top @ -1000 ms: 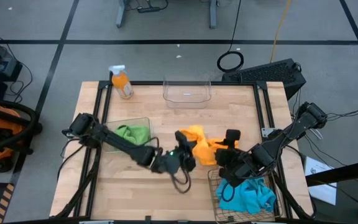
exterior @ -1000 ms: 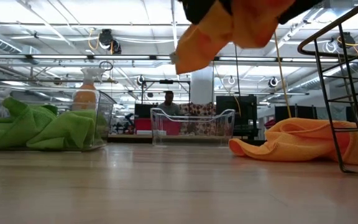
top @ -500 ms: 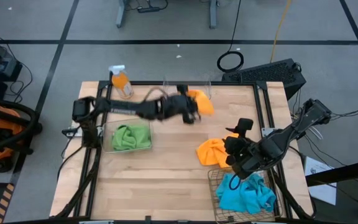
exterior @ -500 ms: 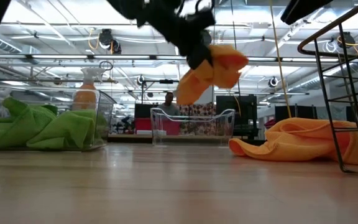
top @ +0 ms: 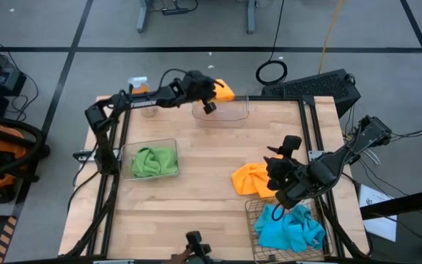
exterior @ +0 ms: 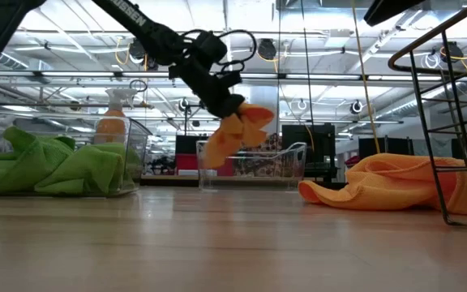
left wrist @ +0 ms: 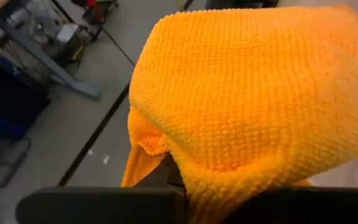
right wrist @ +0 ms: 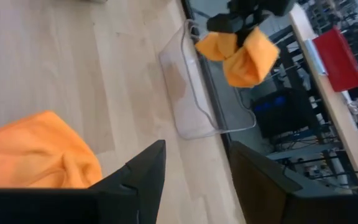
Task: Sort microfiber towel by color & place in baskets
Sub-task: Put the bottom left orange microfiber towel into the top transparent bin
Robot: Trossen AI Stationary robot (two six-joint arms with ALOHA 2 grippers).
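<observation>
My left gripper (top: 209,89) is shut on an orange towel (top: 223,92) at the table's far edge, above the far rim of an empty clear tub (top: 220,110). The towel fills the left wrist view (left wrist: 247,93). A second orange towel (top: 251,178) lies crumpled on the table at the right. My right gripper (top: 275,170) hovers partly open high above its right side (right wrist: 36,149). Green towels (top: 154,160) fill the left clear tub. Blue towels (top: 291,227) lie in the wire basket (top: 253,220). My left gripper pinches a bunched fold of the orange towel (left wrist: 191,186) between its two fingers. The fingers slant down, coming from the table's left. The towel hangs slack below them (exterior: 237,134), clear of the table, its lower end level with the tub's rim (exterior: 250,148).
An orange spray bottle (exterior: 112,122) stands at the far left corner, close behind my left arm. The wire basket's frame (exterior: 452,122) is at the near right. Bare wood runs across the table's middle and near left.
My left gripper has swung from the table's middle to the far edge, carrying the orange towel through the air to above the far tub, rolling as it went. My right gripper has drawn back a little and risen above the orange towel on the table, which has stayed put.
</observation>
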